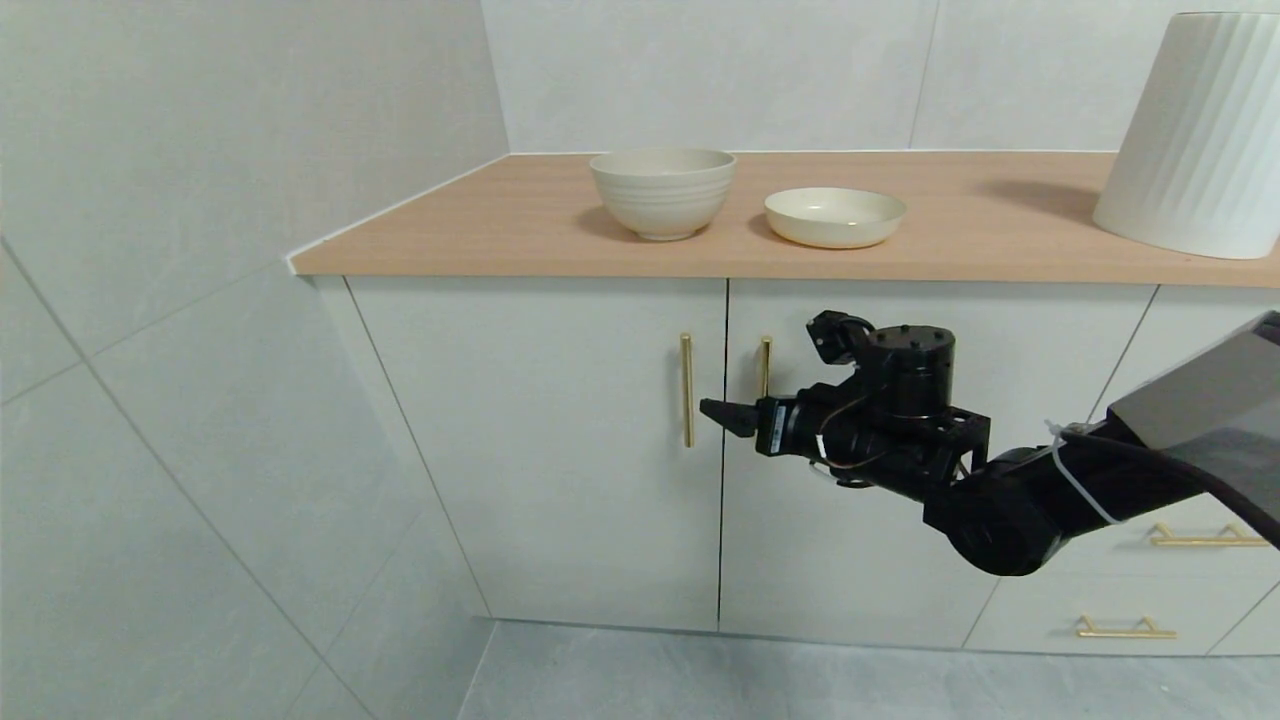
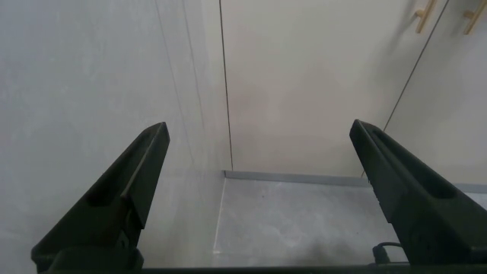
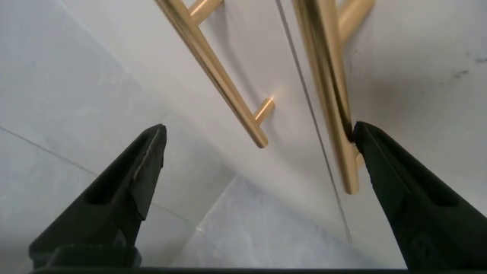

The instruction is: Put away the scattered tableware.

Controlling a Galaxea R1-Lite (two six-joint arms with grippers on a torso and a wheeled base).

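Observation:
A deep cream bowl [image 1: 663,190] and a shallow cream dish [image 1: 835,216] stand side by side on the wooden countertop [image 1: 500,225]. Below them are two closed white cabinet doors with vertical gold handles, one on the left door [image 1: 686,390] and one on the right door [image 1: 765,365]. My right gripper [image 1: 724,414] hangs just in front of these handles at mid-door height. It is open [image 3: 259,190] and holds nothing; the left door's handle [image 3: 221,76] and the right door's handle [image 3: 331,99] show between its fingers. My left gripper [image 2: 259,190] is open and empty, held level back from the cabinet, facing its lower left part.
A tall white ribbed container [image 1: 1195,130] stands at the counter's right end. Drawers with horizontal gold handles [image 1: 1205,540] lie to the right of the doors. A tiled wall [image 1: 200,350] closes off the left side. The floor [image 1: 800,680] is grey tile.

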